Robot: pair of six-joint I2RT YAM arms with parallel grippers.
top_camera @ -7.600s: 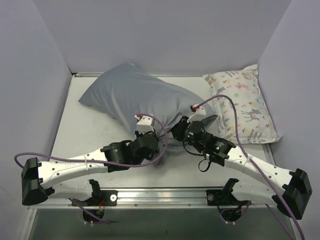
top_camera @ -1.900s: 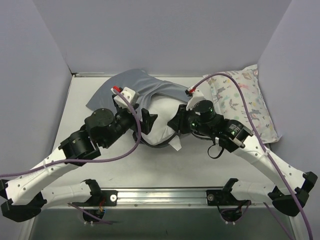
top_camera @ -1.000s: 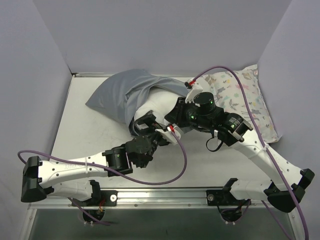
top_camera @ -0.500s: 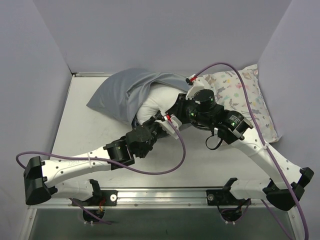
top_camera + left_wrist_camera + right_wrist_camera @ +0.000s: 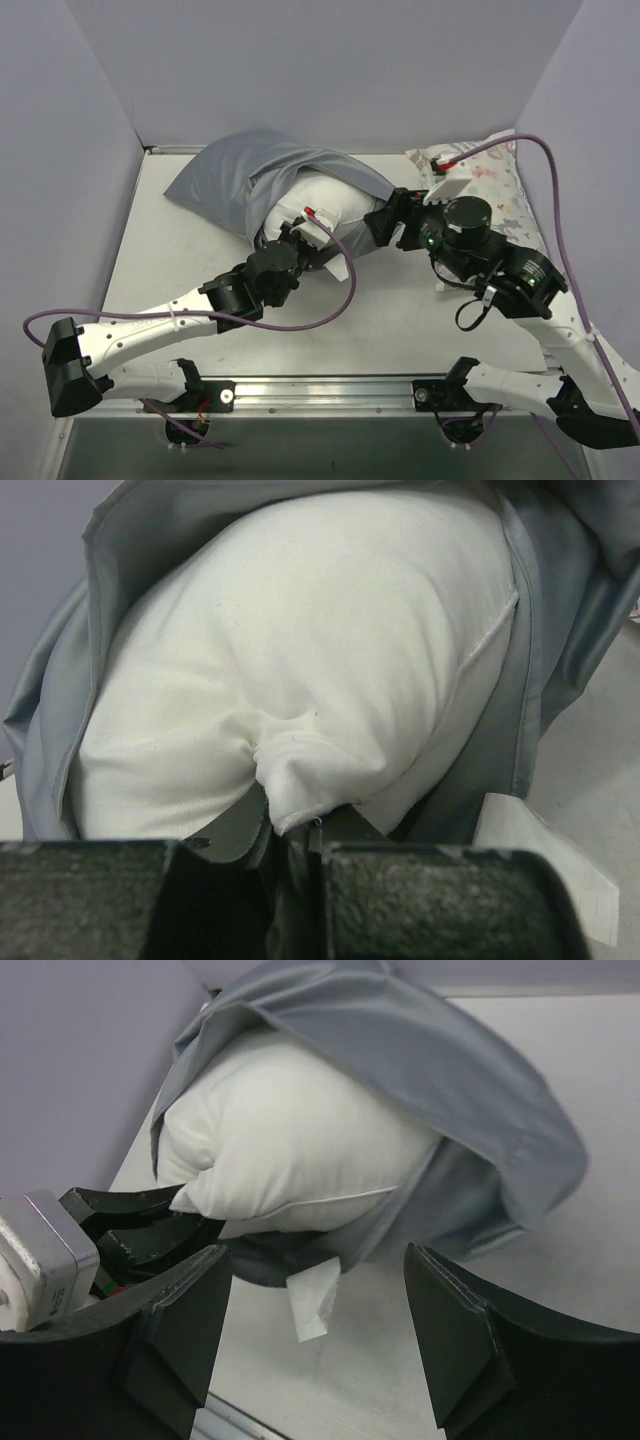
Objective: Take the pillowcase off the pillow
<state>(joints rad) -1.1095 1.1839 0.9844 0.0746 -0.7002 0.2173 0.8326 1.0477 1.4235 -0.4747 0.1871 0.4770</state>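
**While the left jaws grip the pillow, the right jaws stand apart**

Where the pale grey surface (image 5: 170, 260) nears its far edge, left of the middle, lies the large, plump white rectangular pillow (image 5: 325, 195) (image 5: 300, 650) (image 5: 290, 1150). It is half inside the plain grey fabric pillowcase (image 5: 225, 180) (image 5: 560, 600) (image 5: 450, 1090). The covered end points to the far left corner. The bare white end bulges out of the case's open mouth, facing the near edge and the right.

The white-and-black left arm (image 5: 150, 325) runs low and long from its base at the near left corner, slanting up toward the far edge. Its wrist ends right at the bare end of the pillow. The left jaws are together, clamped on a pinched fold at the pillow's lower corner, which the left wrist view shows puckered between them.

The right arm (image 5: 520, 280) rises from the near right corner, bends at the elbow and turns its wrist leftward, toward the open mouth of the case. The right jaws stand wide apart with nothing between them, just beside the grey fabric but not touching it.

A small white fabric tag (image 5: 315, 1300) (image 5: 540, 850) hangs from the case's hem above the surface. Whether anything is printed on it cannot be told. No other writing can be read.

A smaller white pillow printed with pastel animals (image 5: 505, 175) lies at the far right corner, partly hidden behind the right arm.
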